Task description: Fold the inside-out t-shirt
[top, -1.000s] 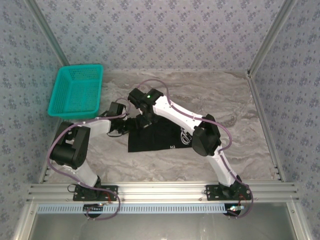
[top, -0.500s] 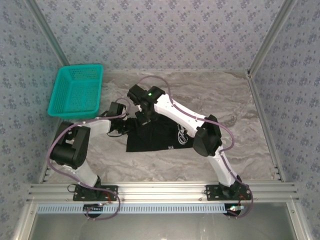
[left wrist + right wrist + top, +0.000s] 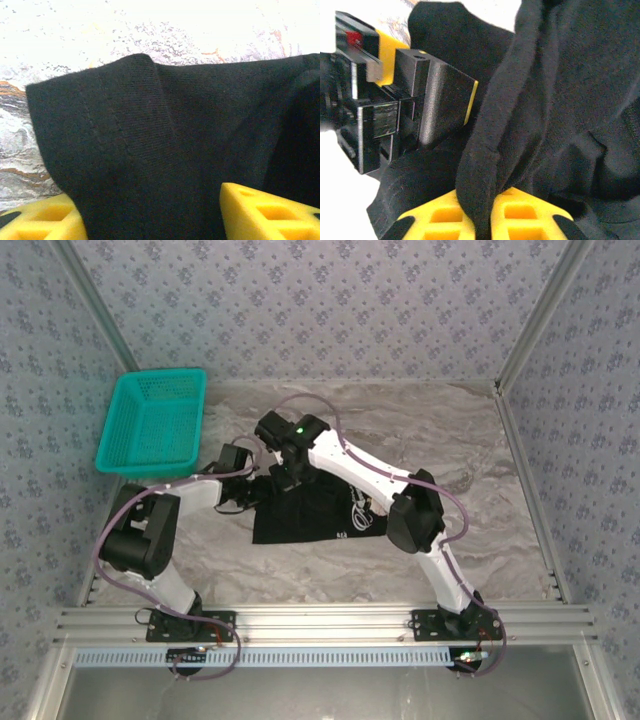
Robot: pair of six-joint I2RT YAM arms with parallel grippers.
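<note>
The black t-shirt [image 3: 315, 518] lies flat on the desk [image 3: 450, 430], left of centre, with both arms meeting at its far left corner, judged ready to carry that edge into a fold. The right fingers [image 3: 522, 214] are nearly closed, pinching a ridge of cloth; the left fingers [image 3: 260, 212] stand wide, the sleeve hem loose between them. Open desk lies to the right, and the basket [image 3: 160, 373] stands near on the far left.

Low in the middle of the frame, the right gripper [image 3: 477, 212] has its yellow fingers [image 3: 442, 216] pinched on a thick ridge of the black t-shirt [image 3: 570, 100], which runs up to the top and fills the right side. At the left sits the left gripper [image 3: 420, 80], blocky and black with yellow pads, against the cloth. A glaring white strip of table [image 3: 485, 12] shows along the top.
</note>
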